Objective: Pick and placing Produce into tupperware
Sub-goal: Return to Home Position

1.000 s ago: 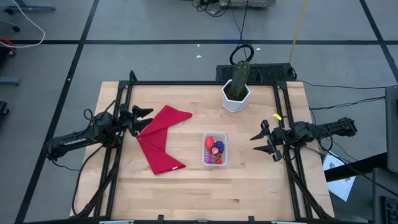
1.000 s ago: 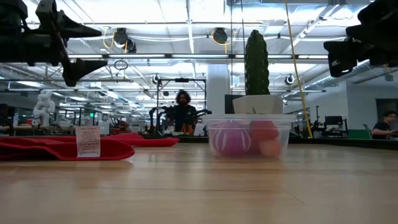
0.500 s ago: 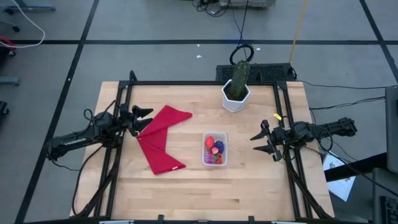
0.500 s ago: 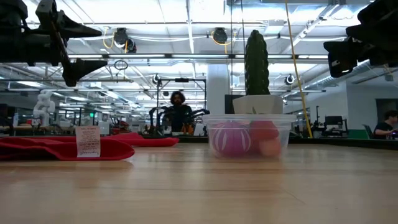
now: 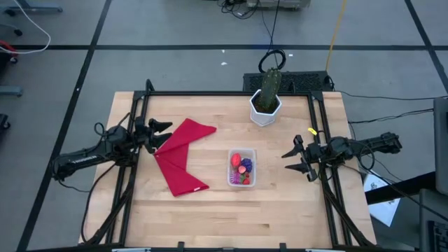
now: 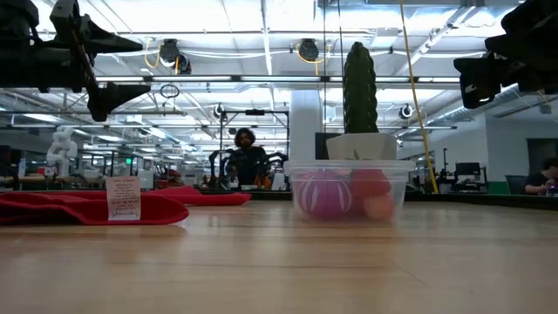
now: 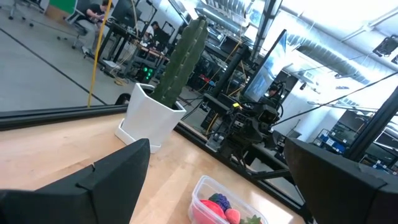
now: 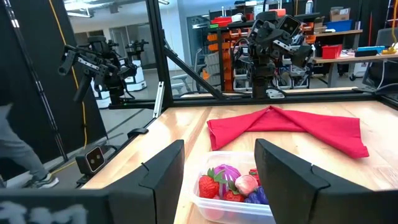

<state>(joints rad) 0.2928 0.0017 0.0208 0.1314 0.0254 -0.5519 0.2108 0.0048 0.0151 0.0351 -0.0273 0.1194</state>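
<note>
Tupperware (image 5: 241, 185) sits mid-desk, a bit right of ctr, just near of the white pot (image 5: 265, 112) w/ the cactus (image 5: 271, 80). The produce (image 5: 242, 166) is all inside it: red, pink & purple bits piled together, touching each other and the walls. None shows loose on the desk (image 5: 210, 210). Red cloth (image 5: 180, 161) lies left of the tupperware, apart from it.

Left gripper (image 5: 165, 133) hangs over the desk's left side, above the far-left edge of the cloth, fingers apart, nothing btwn them. Right gripper (image 5: 285, 162) hangs at the right side, right of the tupperware and apart from it, fingers likewise spread & empty. Both are high off the desk in the low view. Job looks done and the arms look parked.

Handling, as a guess: the pieces are tiny, light, prob. smooth hard plastic and rounded, so apt to squirt out of a pinch. Best taken across the widest part, fingertips low on the piece. The tupperware is thin, clear & light w/ little weight in it, so a nudge would prob. slide it on the wood. If it must move, take one long wall at the rim or span the short width; the walls may flex.

Writing: a white tag (image 6: 123, 199) on the cloth carries print, too small to read. No brand or label seen on tupperware or pot. A person (image 6: 247, 155) is far off in the room behind.
</note>
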